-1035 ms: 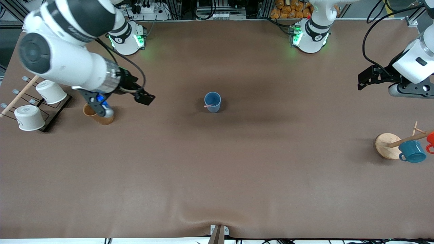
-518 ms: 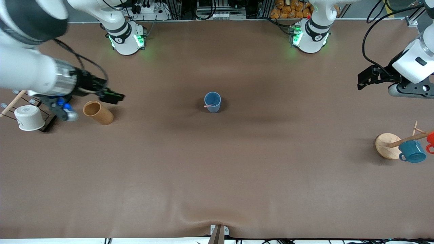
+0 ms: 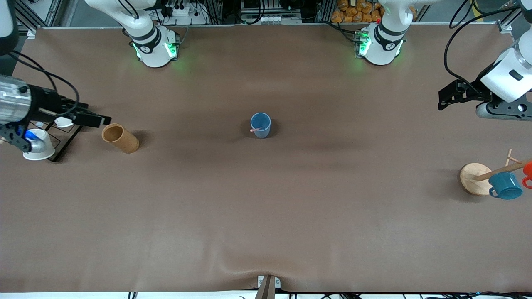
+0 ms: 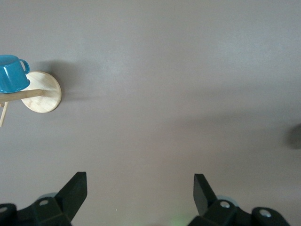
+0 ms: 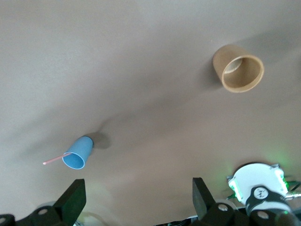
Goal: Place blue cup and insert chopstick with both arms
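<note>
The blue cup [image 3: 260, 124] stands upright in the middle of the table. The pale-pink chopstick [image 3: 253, 130] is in it, one end poking over the rim. Both show in the right wrist view, the cup [image 5: 77, 153] with the chopstick [image 5: 56, 159] sticking out. My right gripper [image 3: 20, 139] is open and empty over the white cup rack at the right arm's end of the table, its jaws wide apart [image 5: 136, 186]. My left gripper [image 3: 498, 109] is open and empty [image 4: 140, 181], waiting above the left arm's end of the table.
A brown cup [image 3: 120, 138] sits beside the white cup rack [image 3: 62, 145]; it also shows in the right wrist view [image 5: 237, 68]. A wooden mug rack [image 3: 474, 178] with a teal mug [image 3: 505, 185] and a red mug [image 3: 528, 172] stands at the left arm's end.
My right gripper has swung from over the brown cup out toward the right arm's end of the table, over the white cup rack. The left arm and the blue cup have not moved.
</note>
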Robot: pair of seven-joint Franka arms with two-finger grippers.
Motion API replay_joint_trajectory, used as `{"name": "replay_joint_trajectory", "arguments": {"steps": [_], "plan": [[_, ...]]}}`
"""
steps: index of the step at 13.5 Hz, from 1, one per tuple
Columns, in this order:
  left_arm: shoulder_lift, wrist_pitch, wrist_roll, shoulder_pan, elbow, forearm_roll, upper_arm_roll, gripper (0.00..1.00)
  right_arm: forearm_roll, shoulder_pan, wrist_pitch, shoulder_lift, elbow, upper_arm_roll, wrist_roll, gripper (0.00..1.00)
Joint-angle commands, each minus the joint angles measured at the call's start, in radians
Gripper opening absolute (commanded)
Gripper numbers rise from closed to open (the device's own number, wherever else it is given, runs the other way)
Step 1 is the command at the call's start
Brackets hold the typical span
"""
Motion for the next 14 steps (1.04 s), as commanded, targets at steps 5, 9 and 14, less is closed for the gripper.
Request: {"name": "replay_joint_trajectory", "arguments": {"steps": [5, 9, 14], "plan": [[-0.017, 0.008, -0.009, 0.002, -0.009, 0.018, -0.004, 1.0, -0.261, -0.102, 0.021, -0.154, -0.093, 0.185, -0.22, 1.0], [-0.017, 0.006, -0.009, 0.002, -0.009, 0.018, -0.006, 1.0, -0.262, -0.102, 0.101, -0.283, -0.217, 0.164, -0.319, 1.0], [-0.017, 0.006, -0.009, 0.002, -0.011, 0.018, -0.006, 1.0, -0.265, -0.071, 0.176, -0.273, -0.215, 0.133, -0.323, 1.0]]}}
